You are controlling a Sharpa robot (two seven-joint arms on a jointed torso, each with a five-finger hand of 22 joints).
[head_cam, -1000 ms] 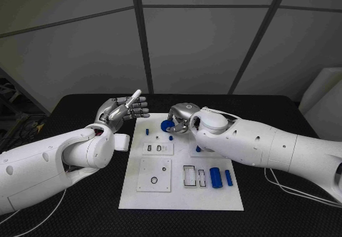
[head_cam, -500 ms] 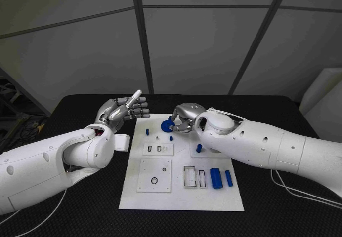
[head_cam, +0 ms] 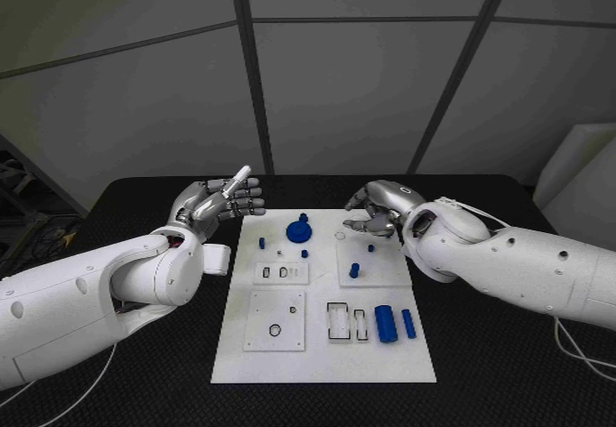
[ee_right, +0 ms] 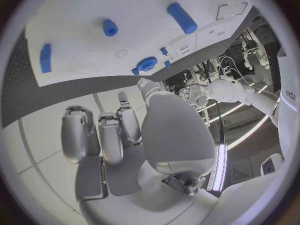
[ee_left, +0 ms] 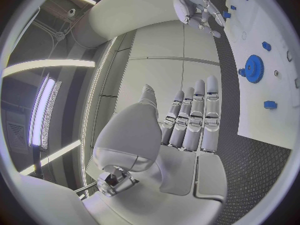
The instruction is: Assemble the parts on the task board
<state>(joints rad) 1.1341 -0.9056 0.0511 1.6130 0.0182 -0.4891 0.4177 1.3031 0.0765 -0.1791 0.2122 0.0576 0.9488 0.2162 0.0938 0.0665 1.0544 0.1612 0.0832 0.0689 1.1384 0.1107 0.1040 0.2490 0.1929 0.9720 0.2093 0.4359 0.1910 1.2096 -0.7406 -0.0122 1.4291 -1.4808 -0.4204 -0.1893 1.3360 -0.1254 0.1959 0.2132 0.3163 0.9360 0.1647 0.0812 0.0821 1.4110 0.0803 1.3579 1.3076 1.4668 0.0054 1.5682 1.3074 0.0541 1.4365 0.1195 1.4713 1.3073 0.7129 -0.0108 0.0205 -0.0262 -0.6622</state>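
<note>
I see the task board (head_cam: 257, 351) lying in the middle of the black table (head_cam: 514, 356). The blue gear (head_cam: 299, 232) sits on the board's far end, at about 12 o'clock from the board's centre, touched by neither hand.

My right hand (head_cam: 375, 210) hovers at about 1 o'clock, just off the board's far right corner, fingers curled loosely with nothing in them as far as I can tell. My left hand (head_cam: 218, 200) is raised at about 11 o'clock beside the board's far left corner, fingers straight and apart, thumb up, grasping nothing.

Small blue pegs (head_cam: 369, 248) stand right of the gear. At about 5 o'clock two blue cylinders (head_cam: 386, 322) lie side by side beside rectangular slots (head_cam: 340, 319). A round hole (head_cam: 275, 330) is at 7 o'clock.
</note>
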